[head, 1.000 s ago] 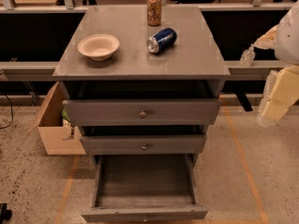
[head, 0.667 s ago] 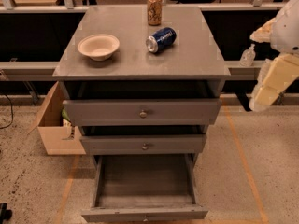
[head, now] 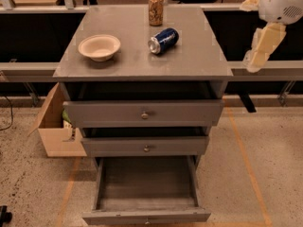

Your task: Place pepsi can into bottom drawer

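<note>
Nearest me, the bottom drawer (head: 147, 187) is standing pulled open and holding nothing. Beyond it, the pepsi can (head: 164, 39) is lying on its side on the desk (head: 199, 60), long axis running 8 to 2 o'clock. The gripper (head: 253, 60) is hanging off the desk's right edge, with the can at its 9 o'clock. It is released.
</note>
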Controlling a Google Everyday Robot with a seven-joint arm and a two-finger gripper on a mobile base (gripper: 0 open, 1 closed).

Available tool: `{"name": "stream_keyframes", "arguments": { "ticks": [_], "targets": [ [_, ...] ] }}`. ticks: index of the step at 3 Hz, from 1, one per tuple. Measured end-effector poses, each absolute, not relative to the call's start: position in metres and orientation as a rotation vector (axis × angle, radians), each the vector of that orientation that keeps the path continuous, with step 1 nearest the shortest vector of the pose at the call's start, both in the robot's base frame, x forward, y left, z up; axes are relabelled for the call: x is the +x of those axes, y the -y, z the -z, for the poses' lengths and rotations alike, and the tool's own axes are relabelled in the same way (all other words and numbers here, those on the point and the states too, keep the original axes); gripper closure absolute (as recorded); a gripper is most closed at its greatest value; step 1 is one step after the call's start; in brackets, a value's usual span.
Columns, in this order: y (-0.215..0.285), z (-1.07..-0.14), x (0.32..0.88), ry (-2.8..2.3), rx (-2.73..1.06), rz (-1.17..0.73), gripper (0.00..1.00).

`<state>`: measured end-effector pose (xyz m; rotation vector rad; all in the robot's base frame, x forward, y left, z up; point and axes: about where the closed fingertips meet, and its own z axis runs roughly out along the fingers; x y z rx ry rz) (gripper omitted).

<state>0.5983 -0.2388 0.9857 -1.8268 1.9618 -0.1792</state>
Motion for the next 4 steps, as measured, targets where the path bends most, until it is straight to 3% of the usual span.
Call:
{"name": "stream_keyframes", "arguments": {
  "ticks": [2,4],
  "targets": [
    [0.246,-1.016,0.68,-1.675,-2.058,0.56,0.0],
    [0.244,-1.016,0.682,-1.637,-2.097,0.573,0.0]
  ]
}}
